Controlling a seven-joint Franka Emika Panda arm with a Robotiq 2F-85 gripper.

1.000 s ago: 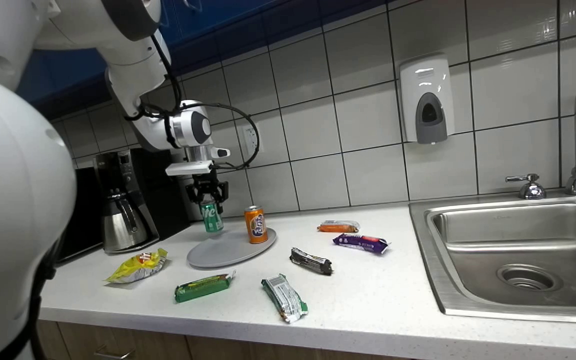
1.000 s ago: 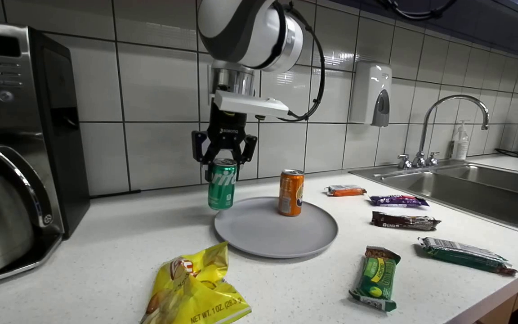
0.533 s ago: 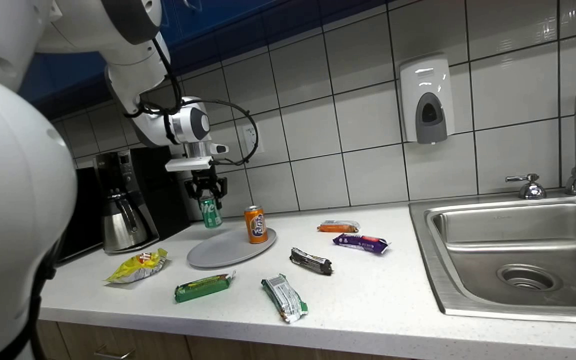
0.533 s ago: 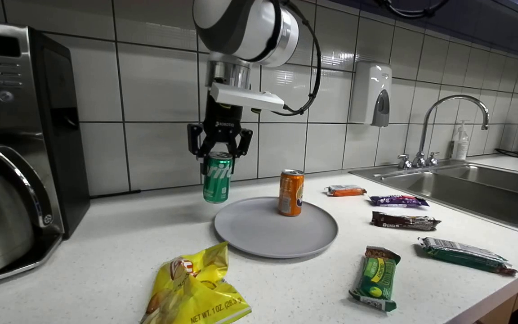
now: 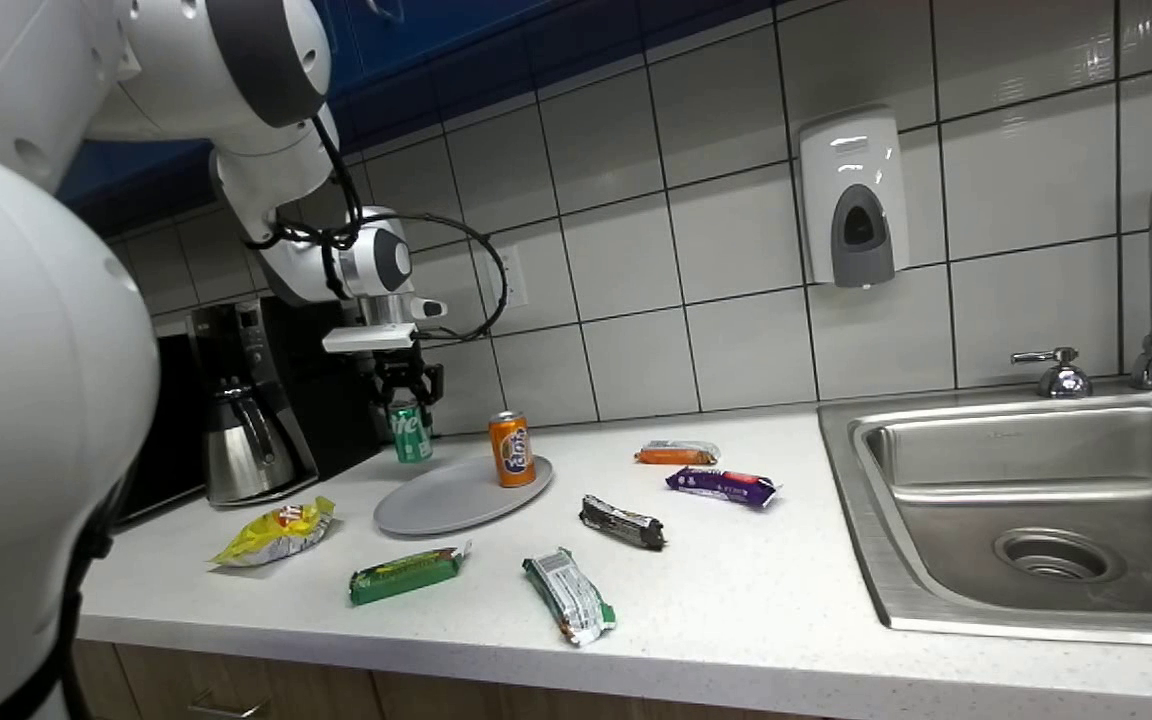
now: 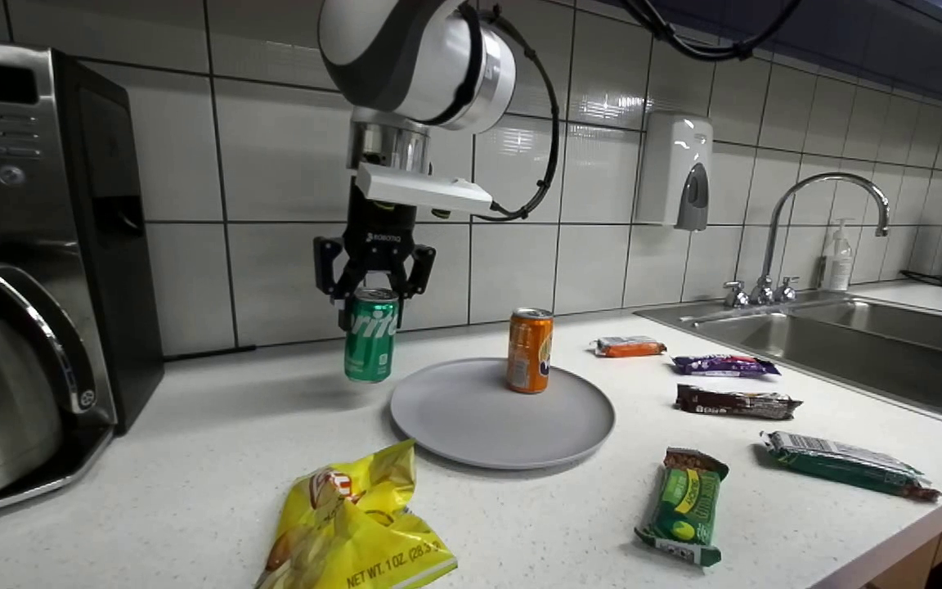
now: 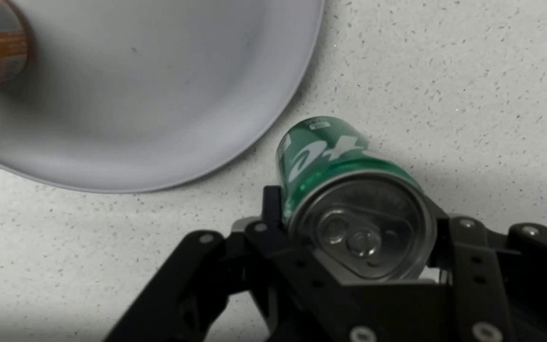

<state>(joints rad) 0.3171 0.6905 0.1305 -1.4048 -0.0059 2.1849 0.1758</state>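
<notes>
While its black fingers (image 7: pixel 272 209) press on both sides of a green Sprite can (image 6: pixel 367 356), the gripper (image 6: pixel 373 314) grasps it near the top, the can close to upright with its pull-tab end uppermost. Its base seems to hang just above the speckled counter (image 6: pixel 217 466), though the gap is hard to judge. Just beside the can lies a round grey plate (image 6: pixel 471 425), on which an orange Fanta can (image 6: pixel 529 352) stands upright. On the Sprite can's opposite side is a coffee maker (image 5: pixel 251 440). Near the plate lie a yellow snack bag (image 6: pixel 356 523) and a green-wrapped bar (image 6: pixel 684 503). Further along come an orange bar (image 6: pixel 630 348), a purple bar (image 6: pixel 724 366), a dark brown bar (image 6: pixel 735 402) and a silver-and-green bar (image 6: pixel 851 466). Past these, a steel sink (image 5: pixel 874 520) with a curved faucet (image 6: pixel 768 237) is set into the counter, and a white soap dispenser (image 6: pixel 674 172) hangs on the tiled wall (image 6: pixel 291 278).
</notes>
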